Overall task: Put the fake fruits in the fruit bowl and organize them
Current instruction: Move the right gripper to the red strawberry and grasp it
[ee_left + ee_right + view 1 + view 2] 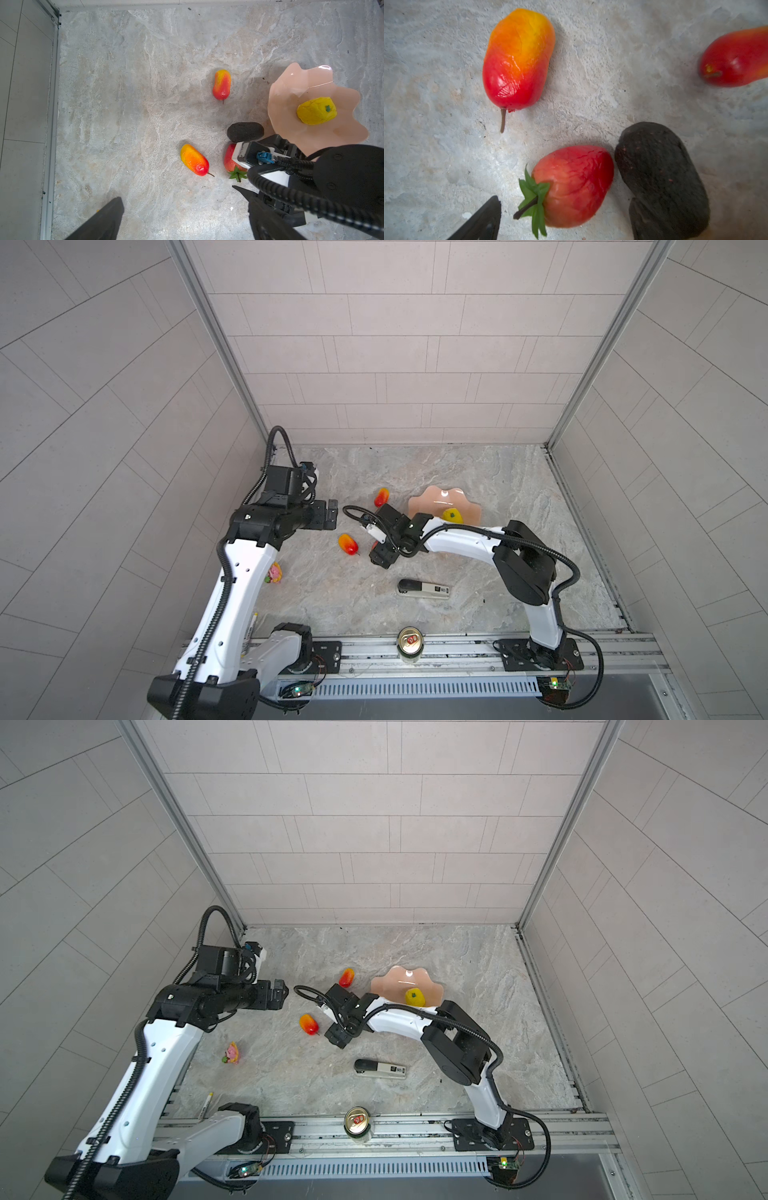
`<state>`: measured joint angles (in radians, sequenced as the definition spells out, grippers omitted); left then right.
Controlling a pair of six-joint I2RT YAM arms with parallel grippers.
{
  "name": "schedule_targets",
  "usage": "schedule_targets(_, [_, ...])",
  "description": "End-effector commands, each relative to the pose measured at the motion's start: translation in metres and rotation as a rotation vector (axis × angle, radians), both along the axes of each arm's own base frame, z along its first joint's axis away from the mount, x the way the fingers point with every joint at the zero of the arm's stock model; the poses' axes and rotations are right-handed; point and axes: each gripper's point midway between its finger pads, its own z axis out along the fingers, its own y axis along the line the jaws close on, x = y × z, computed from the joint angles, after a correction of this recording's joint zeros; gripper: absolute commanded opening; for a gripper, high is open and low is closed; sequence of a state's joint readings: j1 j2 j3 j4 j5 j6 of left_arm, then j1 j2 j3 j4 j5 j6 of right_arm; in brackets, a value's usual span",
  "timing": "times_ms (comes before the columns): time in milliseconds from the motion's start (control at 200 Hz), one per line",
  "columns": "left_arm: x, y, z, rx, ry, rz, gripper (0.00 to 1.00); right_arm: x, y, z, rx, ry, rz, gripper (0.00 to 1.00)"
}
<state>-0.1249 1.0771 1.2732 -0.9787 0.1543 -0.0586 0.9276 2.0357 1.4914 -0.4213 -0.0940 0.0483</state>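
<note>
Strawberry point(571, 187): on its side on the tabletop point(498, 489), between your right fingers point(483, 220) and just beside the avocado point(660, 178).
Right arm point(457, 541): you have it reaching from its base across the front of the fruit bowl point(428, 501) to the bowl's left. The elbow is raised and the wrist is bent down toward the tabletop.
Right fingers: spread, one on each side of the strawberry, gripping nothing. One stands clear of the leaves. The other overlaps the avocado in the right wrist view, and you cannot tell whether it touches.
Left arm point(241, 572): upper link leaning up from its base, forearm about level, well above the tabletop on the left.
Left fingers point(104, 220): spread and empty, pointing toward the middle, apart from every fruit.
Lemon point(453, 515): inside the fruit bowl.
Mangoes: both on the tabletop left of the bowl, one point(381, 497) farther back and one point(348, 544) nearer the arm bases, near the strawberry.
Avocado: on the tabletop just beside the bowl's rim, hidden under your right wrist in both top views.
Others: stapler point(424, 589) and drink can point(411, 645) toward the front, apart from both arms.
</note>
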Motion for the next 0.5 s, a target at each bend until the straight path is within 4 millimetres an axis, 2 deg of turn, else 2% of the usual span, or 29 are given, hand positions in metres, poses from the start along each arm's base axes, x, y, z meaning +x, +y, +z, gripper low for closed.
schedule_targets(0, [-0.0057, 0.0027, 0.0053, 0.014, -0.016, -0.002, 1.0, 0.0044, 0.0126, -0.0018, 0.027, 0.004, -0.011, 0.86])
schedule_targets(195, [-0.0066, 0.0026, 0.0048, 0.015, -0.015, -0.004, 1.0, 0.0099, 0.0186, -0.0078, 0.019, 0.006, -0.012, 0.82])
schedule_targets(355, [-0.0066, 0.0031, 0.0049, 0.019, -0.017, -0.005, 1.0, 0.0113, 0.02, -0.0108, 0.008, 0.01, -0.012, 0.64])
schedule_targets(496, [-0.0063, 0.0028, 0.0031, 0.019, -0.012, -0.006, 1.0, 0.0102, 0.0191, -0.0102, 0.002, 0.013, -0.007, 0.57])
